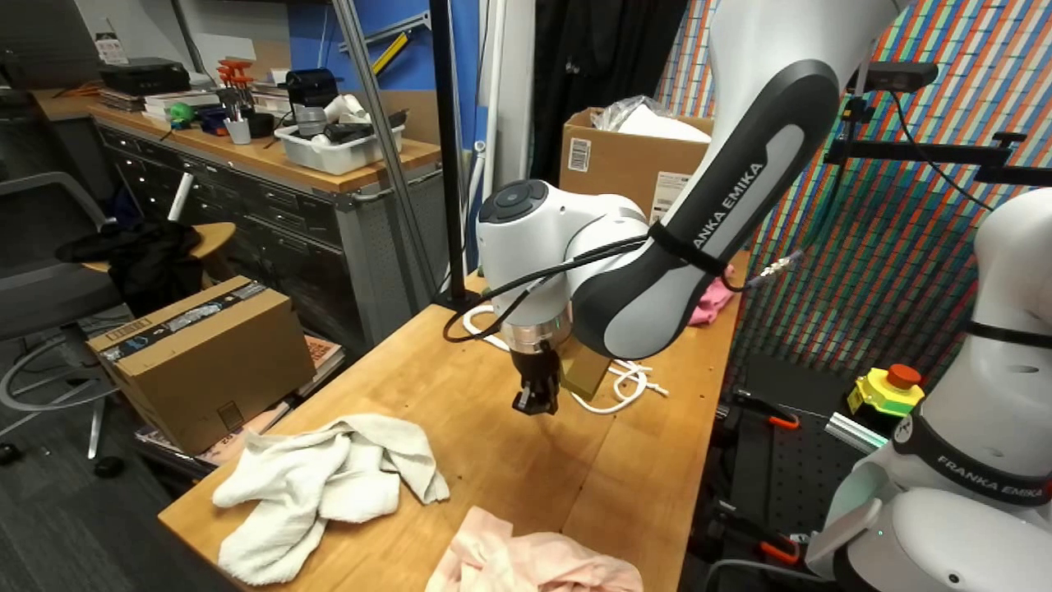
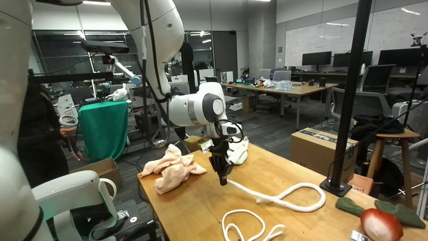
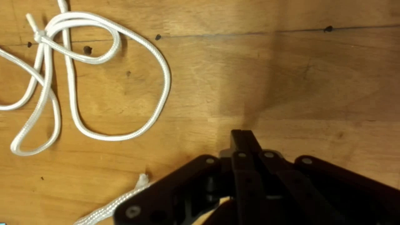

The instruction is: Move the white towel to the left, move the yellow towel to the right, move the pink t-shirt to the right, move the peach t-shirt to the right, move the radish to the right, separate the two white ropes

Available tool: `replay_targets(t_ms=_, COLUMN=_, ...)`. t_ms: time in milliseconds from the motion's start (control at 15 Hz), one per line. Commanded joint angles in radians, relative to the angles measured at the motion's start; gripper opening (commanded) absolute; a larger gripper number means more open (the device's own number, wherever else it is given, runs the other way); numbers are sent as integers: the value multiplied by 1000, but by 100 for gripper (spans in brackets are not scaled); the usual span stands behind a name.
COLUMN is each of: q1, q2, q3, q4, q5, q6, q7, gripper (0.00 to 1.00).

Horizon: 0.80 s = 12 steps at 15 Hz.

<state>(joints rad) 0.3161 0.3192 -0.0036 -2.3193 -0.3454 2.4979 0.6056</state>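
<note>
- Jaws together, above tabletop (image 1: 641,477).
- Thick rope (image 2: 279,200), thin rope (image 3: 167,75): apart on tabletop.
- White towel (image 1: 329,477), peach tee (image 1: 534,563), pink tee (image 1: 713,302), radish (image 2: 381,224) there too.
- White bin (image 1: 329,158): grey tub (image 1: 311,120), rest hard to make out.
- Carton (image 1: 620,152): clear plastic (image 1: 626,112) up top.

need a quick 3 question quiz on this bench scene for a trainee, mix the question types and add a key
1. Multiple choice. The gripper is:
A) wide open
B) half open
C) shut, holding nothing

2. True or false: in the wrist view, the visible part of the thick rope lies apart from the thin rope.

3. Short answer: which t-shirt shows in both exterior views?

Key:
1. C
2. True
3. The peach t-shirt
</note>
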Motion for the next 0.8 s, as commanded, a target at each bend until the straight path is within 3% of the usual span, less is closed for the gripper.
replay_targets(t_ms=0, q1=13, q2=37, q3=-6, q4=70, q5=-18, q6=-2, q7=69, gripper=1)
replay_targets(t_ms=667, q1=47, q2=75, q3=14, q4=145, q5=5, q6=-13, q7=132, gripper=3)
replay_targets(t_ms=733, q1=48, q2=74, q3=19, q4=149, q5=9, q6=-17, q7=126, gripper=28)
